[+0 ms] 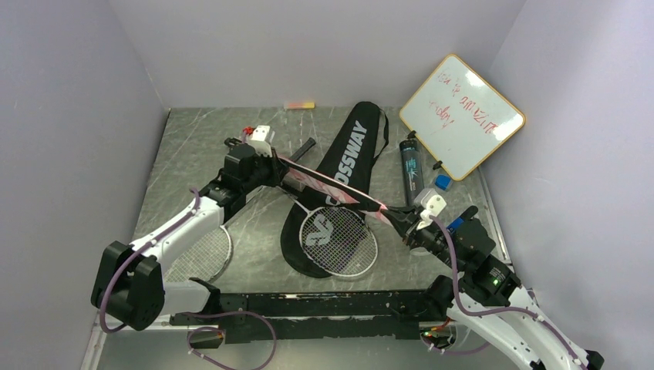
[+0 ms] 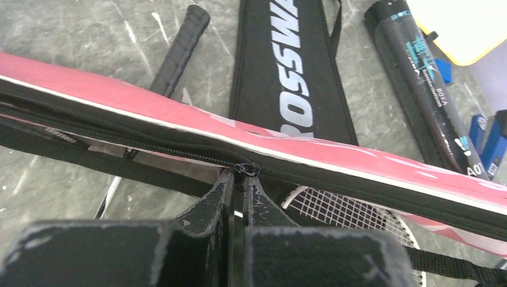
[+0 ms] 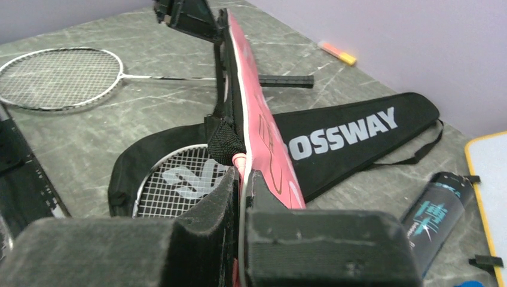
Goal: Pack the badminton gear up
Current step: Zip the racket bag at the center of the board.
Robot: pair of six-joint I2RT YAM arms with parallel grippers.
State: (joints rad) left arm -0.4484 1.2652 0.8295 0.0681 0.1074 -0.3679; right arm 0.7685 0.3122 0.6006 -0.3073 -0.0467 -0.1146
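Two grippers share one job at this moment – closing the pink racket cover [image 2: 149,104], which hangs stretched in the air above the middle of the table [image 1: 185,146].

At the far left, a white-framed racket [image 1: 202,256] lies flat on the table. Its head is partly under the left arm and its dark handle reaches away under the raised cover. It is not packed yet.

The left gripper [image 2: 239,179] has its fingers pressed together on the small zipper pull [image 2: 246,168], about the middle of the cover's black edge. The cover looks thin and soft: pink face, white piping, black zipper band, a loose black strap hanging below. It sags a little between the two holds. Whether a racket is already inside, I cannot tell.

Under it lies the black "CROSSWAY" cover [image 1: 351,150], flat, with a second racket [image 1: 339,239] resting head-down on its wide end, not zipped in.

The right gripper [image 3: 241,179] is clamped narrow on the near end of the pink cover and keeps it tight.

I judge the step to be the zipping. The next move calls for a straight pull along the zipper line while the right side does not give – if the cloth goes slack, the small pull may slip out of the fingers.

Further right, the dark tube [image 1: 411,168] lies on the table beside the whiteboard [image 1: 463,116].
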